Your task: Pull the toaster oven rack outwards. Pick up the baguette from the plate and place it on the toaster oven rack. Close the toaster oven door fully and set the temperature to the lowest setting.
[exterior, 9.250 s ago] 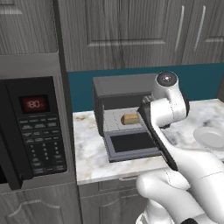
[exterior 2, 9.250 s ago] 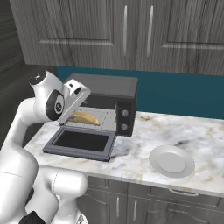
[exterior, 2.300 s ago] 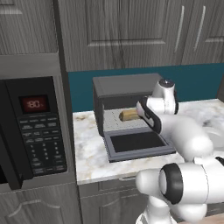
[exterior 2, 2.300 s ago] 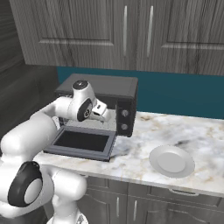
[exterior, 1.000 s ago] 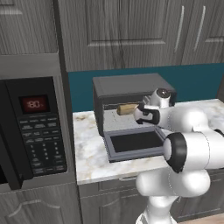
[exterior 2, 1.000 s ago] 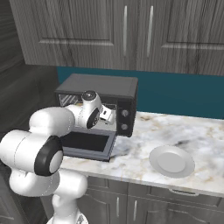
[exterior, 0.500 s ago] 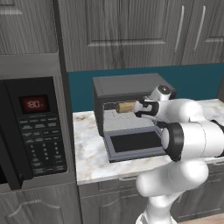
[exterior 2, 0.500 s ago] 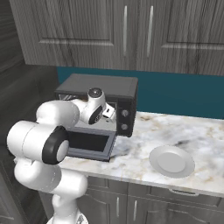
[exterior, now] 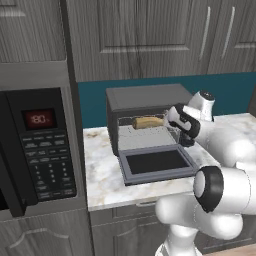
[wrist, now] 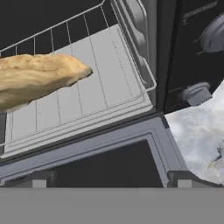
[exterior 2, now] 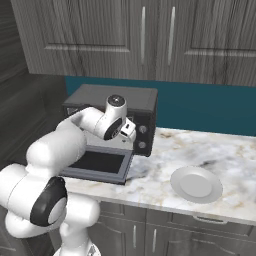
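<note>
The baguette (exterior: pixel 148 121) lies on the rack (wrist: pixel 83 94), just ahead of the pincer (exterior: pixel 172 131) – the bread seems delivered, so the jaws stand wide open and grip nothing. Below the pincer the door (exterior: pixel 156 162) lies flat, dropped open; closing it looks like the next step. Off to the side the plate (exterior 2: pixel 196 184) sits bare – well apart from the oven (exterior 2: pixel 109 100).

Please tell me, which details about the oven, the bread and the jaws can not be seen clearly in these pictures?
- Knob settings: markings too small; the upper knob is cut by the hand view's edge.
- Baguette: its left end is cut off in the hand view.
- Gripper: jaws hidden behind the white hand in both base views.
- Oven cavity: blocked by the arm in the right base view.
</note>
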